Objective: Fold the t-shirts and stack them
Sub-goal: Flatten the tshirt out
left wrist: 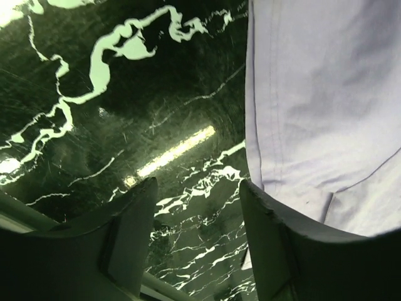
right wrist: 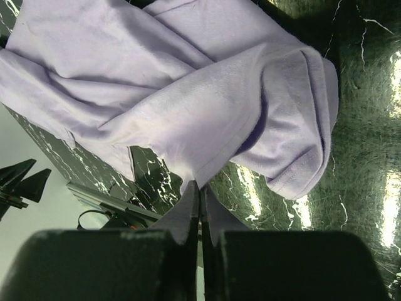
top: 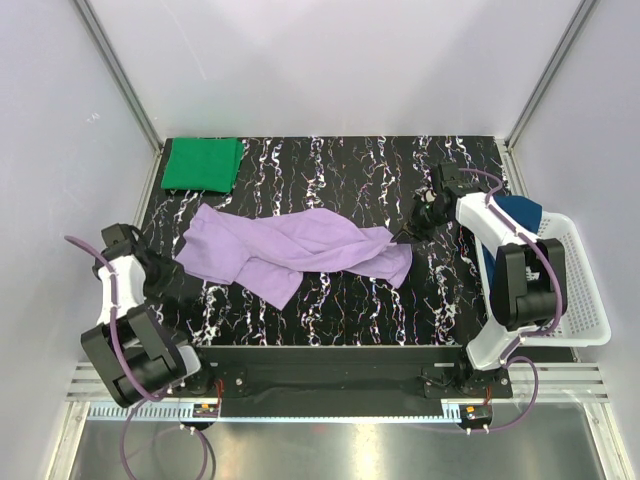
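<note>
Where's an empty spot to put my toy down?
Bare table at the back, between the green t-shirt and the right arm; also the front strip between the lavender t-shirt and the near edge. The middle is crowded with lavender cloth.

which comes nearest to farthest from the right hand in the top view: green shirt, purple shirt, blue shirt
1. purple shirt, pinched by the right hand, mid-table
2. blue shirt, in the basket, right
3. green shirt, far left corner
</note>
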`<state>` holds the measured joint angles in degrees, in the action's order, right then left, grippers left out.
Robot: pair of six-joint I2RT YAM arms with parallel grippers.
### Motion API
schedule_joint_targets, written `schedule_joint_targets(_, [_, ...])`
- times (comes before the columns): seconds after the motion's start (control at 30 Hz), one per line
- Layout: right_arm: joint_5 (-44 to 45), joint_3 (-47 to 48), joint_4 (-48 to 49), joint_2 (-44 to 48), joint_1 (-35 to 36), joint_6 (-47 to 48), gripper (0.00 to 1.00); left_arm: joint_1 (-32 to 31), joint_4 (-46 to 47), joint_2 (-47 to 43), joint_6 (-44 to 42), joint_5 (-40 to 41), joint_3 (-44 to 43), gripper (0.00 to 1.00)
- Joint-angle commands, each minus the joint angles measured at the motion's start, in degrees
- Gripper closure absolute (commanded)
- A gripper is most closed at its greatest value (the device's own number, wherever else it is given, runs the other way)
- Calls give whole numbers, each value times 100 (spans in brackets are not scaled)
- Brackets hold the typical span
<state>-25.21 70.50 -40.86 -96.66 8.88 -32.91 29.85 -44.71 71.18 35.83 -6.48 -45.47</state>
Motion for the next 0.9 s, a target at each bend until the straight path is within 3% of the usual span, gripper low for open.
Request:
schedule_joint_targets(0.0, [-177, 184, -53, -46, -10, 179, 100, 135, 445, 98, -243, -274, 47, 41])
schedule_joint_targets(0.23, [-107, 175, -106, -11, -18, 329, 100, 171, 1517, 773, -332, -505, -5, 40])
schedule_joint_targets(0.43, [-124, 245, -124, -55, -10, 390, 100, 171, 1763, 1652, -419, -56, -540, 51])
schedule_joint_targets(0.87, [-80, 148, -62, 60, -10, 346, 100, 101, 1817, 2541, -1201, 428, -1122, 46])
